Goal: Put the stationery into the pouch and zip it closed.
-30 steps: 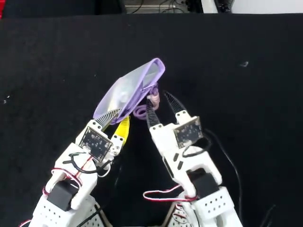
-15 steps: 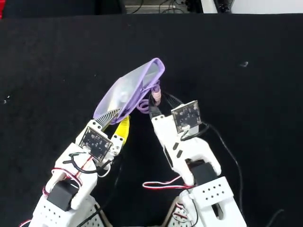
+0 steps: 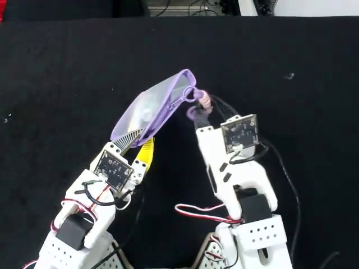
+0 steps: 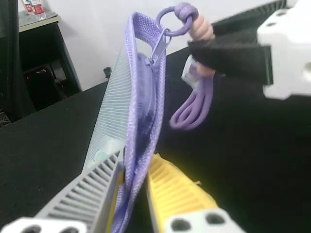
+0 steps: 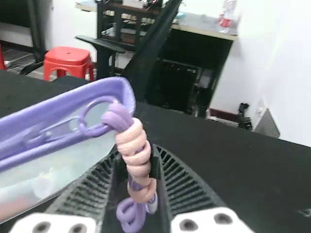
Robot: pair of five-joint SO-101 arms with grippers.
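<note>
A purple pouch (image 3: pixel 151 106) with a clear mesh side is held off the black table. My left gripper (image 3: pixel 139 141), with grey and yellow fingers, is shut on the pouch's (image 4: pixel 136 97) lower corner. The zipper ring (image 5: pixel 97 111) sits at the pouch's far upper end, tied to a pink and purple cord pull (image 5: pixel 132 155). My right gripper (image 3: pixel 202 115) is shut on that cord pull (image 3: pixel 201 105), just right of the pouch's tip. In the left wrist view the right gripper's black fingers (image 4: pixel 233 51) pinch the cord (image 4: pixel 194 97). Pouch contents show faintly through the clear side.
The black table (image 3: pixel 291 67) spreads wide around both arms. A red stool (image 5: pixel 68 60) and dark furniture stand in the room behind, off the table. Cables trail beside the right arm's base (image 3: pixel 280 174).
My right gripper has closed on the cord pull and moved up and to the right with it, so the zipper ring now sits at the pouch's tip. The left arm has held still.
</note>
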